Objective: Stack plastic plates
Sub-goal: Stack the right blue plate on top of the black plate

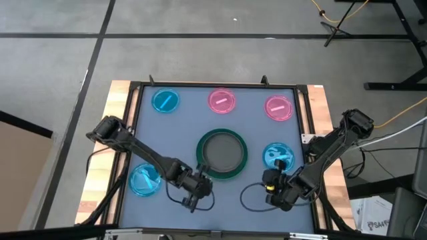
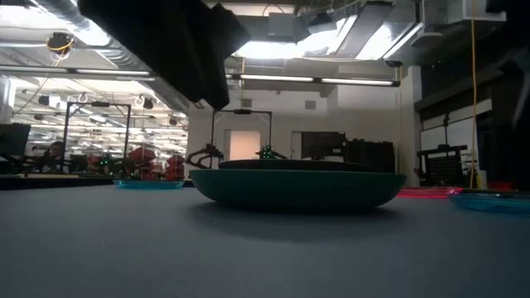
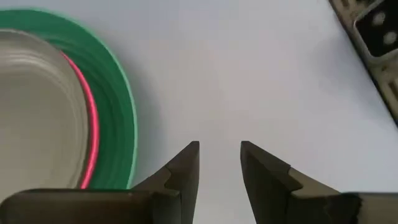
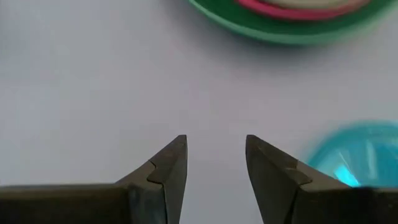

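Grey floor with dark seams; ceiling strip lights; lit doorway.

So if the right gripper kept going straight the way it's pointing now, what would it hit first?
Most likely the rim of the big green plate. The right gripper is open over bare mat, and the green plate lies ahead, slightly to one side. The small blue plate sits off beside its fingers, probably outside that line; depth is hard to judge.

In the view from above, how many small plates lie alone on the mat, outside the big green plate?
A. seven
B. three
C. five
C: two small pink plates and one small blue plate lie along the far edge, with one blue plate at the near left and another right of the green plate.
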Controlling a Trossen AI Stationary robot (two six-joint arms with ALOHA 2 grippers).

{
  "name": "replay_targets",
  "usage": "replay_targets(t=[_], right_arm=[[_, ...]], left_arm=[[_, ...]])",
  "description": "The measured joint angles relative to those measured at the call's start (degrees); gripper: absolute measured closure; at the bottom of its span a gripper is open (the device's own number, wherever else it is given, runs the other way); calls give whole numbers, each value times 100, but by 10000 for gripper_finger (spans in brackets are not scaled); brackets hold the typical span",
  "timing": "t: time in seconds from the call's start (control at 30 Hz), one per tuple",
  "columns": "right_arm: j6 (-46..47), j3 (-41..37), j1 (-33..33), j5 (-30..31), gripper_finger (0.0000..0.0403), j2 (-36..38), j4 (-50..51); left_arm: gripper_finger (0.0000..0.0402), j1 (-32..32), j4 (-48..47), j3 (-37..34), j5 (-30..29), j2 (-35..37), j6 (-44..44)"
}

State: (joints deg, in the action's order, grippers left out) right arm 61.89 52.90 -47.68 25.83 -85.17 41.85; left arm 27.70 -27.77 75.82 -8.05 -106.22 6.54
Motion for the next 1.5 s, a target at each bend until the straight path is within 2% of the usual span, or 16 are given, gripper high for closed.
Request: replay_targets(t=[0.27, 0.5, 0.73, 1.0, 1.23, 1.33, 1.5], right_arm=[[895, -4, -445, 62, 249, -21, 900], [843, -13, -555, 160, 249, -489, 1071], [1298, -13, -389, 158, 249, -994, 1469], [1297, -79, -3, 147, 249, -1303, 1486], [1272, -319, 327, -56, 251, -1437, 1427], [1270, -370, 356, -62, 272, -1436, 1416], [1247, -392, 345, -104, 344, -1446, 1433]], left_arm=[[290, 328, 1069, -987, -67, 389, 958], [290, 882, 2224, -1873, -934, 787, 1099], [290, 1000, 3132, -2701, -1218, 1257, 1182], [290, 1000, 3240, -2908, -1543, 1436, 1259], [290, 995, 3360, -2906, -1540, 1437, 1260], [290, 995, 3355, -2906, -1495, 1437, 1263], [290, 993, 3361, -2906, -1491, 1437, 1279]])
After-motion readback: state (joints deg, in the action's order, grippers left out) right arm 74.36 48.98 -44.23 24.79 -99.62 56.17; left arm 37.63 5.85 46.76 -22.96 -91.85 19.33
